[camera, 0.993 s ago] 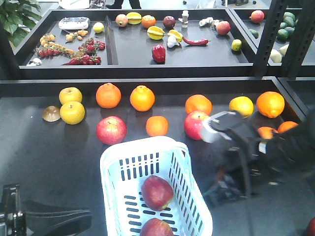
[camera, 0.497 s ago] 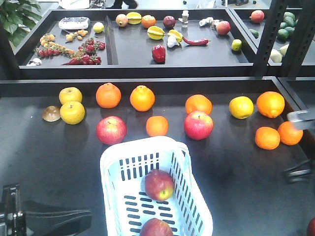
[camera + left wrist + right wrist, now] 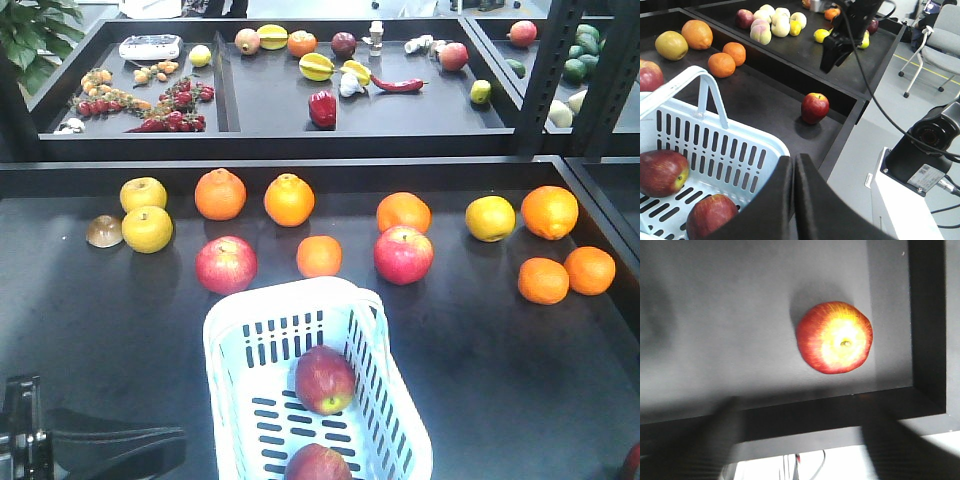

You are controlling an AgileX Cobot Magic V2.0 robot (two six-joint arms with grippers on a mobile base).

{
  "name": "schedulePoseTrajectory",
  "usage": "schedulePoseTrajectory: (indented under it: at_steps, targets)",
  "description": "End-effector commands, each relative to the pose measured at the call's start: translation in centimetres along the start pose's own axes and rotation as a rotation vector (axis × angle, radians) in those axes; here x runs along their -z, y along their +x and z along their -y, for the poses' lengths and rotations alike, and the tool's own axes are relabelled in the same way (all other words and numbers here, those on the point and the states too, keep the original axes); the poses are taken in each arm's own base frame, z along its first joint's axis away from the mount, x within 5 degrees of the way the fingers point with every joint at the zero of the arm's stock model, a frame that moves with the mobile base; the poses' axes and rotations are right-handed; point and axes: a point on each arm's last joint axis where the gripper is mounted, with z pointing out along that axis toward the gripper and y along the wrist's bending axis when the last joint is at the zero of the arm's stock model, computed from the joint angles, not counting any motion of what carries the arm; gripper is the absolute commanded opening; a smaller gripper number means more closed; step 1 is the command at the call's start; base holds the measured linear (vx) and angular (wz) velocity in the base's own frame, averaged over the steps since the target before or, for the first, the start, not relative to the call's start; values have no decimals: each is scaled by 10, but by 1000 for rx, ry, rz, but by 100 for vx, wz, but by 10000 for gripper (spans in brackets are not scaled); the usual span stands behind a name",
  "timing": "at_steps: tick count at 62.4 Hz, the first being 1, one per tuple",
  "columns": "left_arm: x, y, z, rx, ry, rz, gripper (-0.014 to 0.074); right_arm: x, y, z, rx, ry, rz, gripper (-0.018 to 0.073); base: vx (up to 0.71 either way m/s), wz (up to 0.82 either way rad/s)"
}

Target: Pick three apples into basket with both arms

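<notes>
Two apples [image 3: 324, 378] already in the basket [image 3: 232, 345], third apple [image 3: 835, 337] lone near the tabletop's right front corner under the spread, empty right gripper [image 3: 800, 440], left gripper [image 3: 794, 175] pressed together; next: descend, straddle, pinch.

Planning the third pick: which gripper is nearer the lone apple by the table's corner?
Right. The right gripper hangs open above the apple, fingers straddling the table edge beside it. The left gripper is shut, off by the basket.
</notes>
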Motion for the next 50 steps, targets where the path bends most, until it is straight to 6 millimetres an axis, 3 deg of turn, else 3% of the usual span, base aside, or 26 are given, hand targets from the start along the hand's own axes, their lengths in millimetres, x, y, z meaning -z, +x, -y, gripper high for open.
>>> schedulePoseTrajectory:
  at_steps: [1,32,50]
  targets:
    - [2,-6,1,-26,-5,7,-6,-2,-9,7,-20,43,15,729,0,0]
    - [2,-6,1,-26,-5,7,-6,-58,-26,19,-30,117,-154,640,0,0]
    - [2,-6,1,-26,-5,7,-6,-81,-32,21,-9,117,-187,628,0,0]
